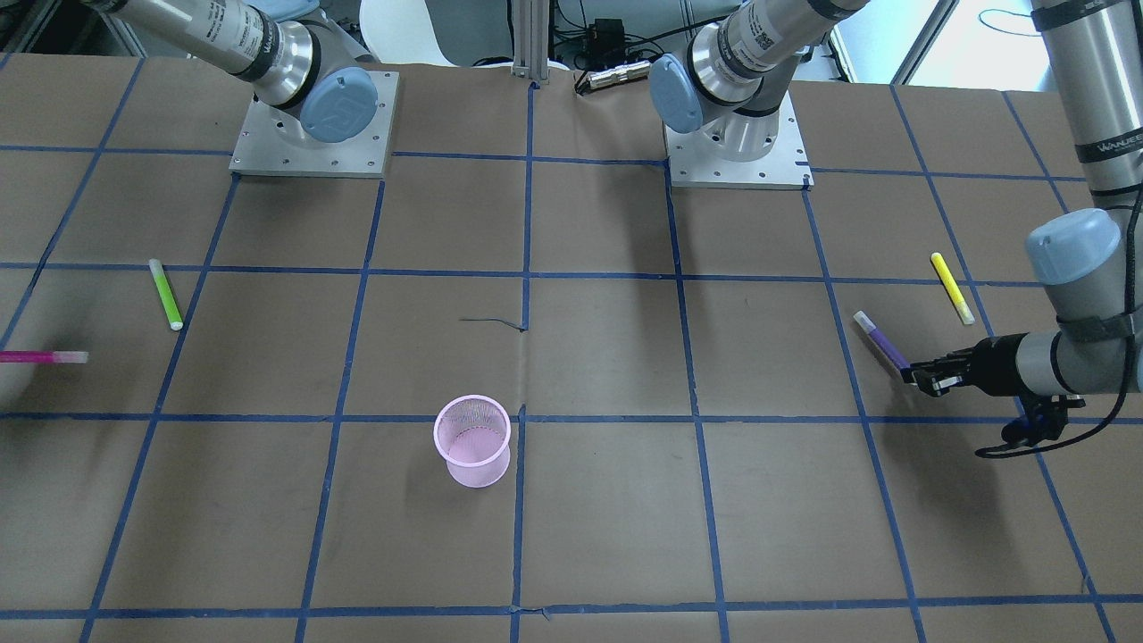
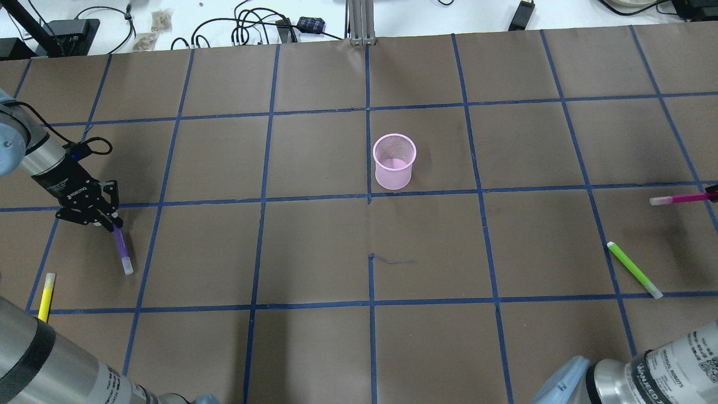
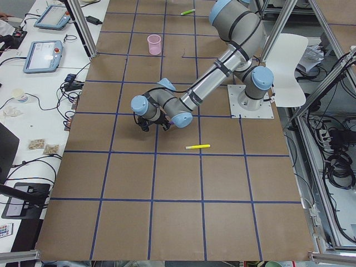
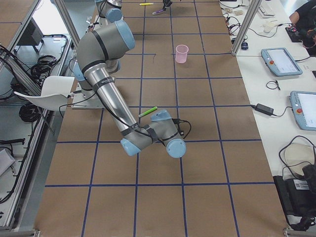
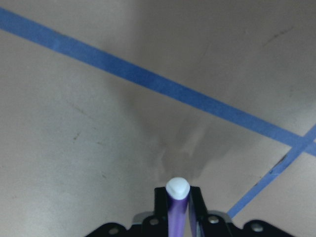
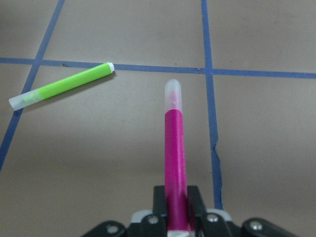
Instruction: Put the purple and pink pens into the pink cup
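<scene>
Where the room shows at the edges of the side views, white benches carry cables and grey tablet screens [image 3: 41, 55], and a white chair [image 3: 289, 72] stands behind the robot. The desk [image 2: 314, 235] fills the middle, covered in brown paper and marked off into large squares by blue tape [image 2: 259, 196]. The paper is scuffed, with a short dark mark near its centre.

The left arm [image 3: 208, 83] reaches out low toward its own end of the desk, and the right arm [image 4: 106, 84] does the same at the opposite end. Each rises from a metal base plate [image 1: 268, 152] bolted at the robot's edge.

The pink cup [image 2: 394, 161], an upright mesh pot, stands alone near the middle, just beside a tape crossing and well apart from both arms.

The left gripper [image 2: 112, 223] is clamped on one end of the purple pen [image 2: 121, 247], whose white cap points away from it. The pen seems to slope down toward the paper, though the overhead view is too small to be sure. The right gripper [image 6: 177, 195] is closed around the pink pen [image 6: 175, 158], its clear cap jutting forward.

A green pen [image 2: 634, 269] lies flat near the right gripper, and a yellow pen [image 2: 47, 294] lies near the left one.
</scene>
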Tool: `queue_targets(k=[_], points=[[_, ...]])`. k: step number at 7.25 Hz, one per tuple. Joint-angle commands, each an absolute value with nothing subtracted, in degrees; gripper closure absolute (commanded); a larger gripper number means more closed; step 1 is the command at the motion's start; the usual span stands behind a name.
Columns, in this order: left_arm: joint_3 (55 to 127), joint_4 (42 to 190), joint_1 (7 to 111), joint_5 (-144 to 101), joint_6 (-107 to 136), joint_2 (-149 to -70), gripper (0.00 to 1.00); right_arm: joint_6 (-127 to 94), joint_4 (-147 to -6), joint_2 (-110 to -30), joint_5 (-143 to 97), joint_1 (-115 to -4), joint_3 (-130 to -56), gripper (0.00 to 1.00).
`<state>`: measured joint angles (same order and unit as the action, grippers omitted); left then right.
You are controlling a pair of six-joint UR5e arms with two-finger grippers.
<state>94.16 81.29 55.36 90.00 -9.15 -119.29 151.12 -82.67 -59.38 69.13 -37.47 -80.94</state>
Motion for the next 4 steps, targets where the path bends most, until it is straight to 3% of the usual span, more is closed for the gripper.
queue_targets(k=[1,4], points=[[93.8,81.6,55.7,89.8,-9.1,-117.3,1.0,140.0,-82.4,-69.0,69.9,-45.7,-81.2,0.94],[93.7,82.2,57.3,87.6,-9.0,-113.0,1.0,115.6,-83.0,-76.6,77.0,-63.0,-80.8,0.92]])
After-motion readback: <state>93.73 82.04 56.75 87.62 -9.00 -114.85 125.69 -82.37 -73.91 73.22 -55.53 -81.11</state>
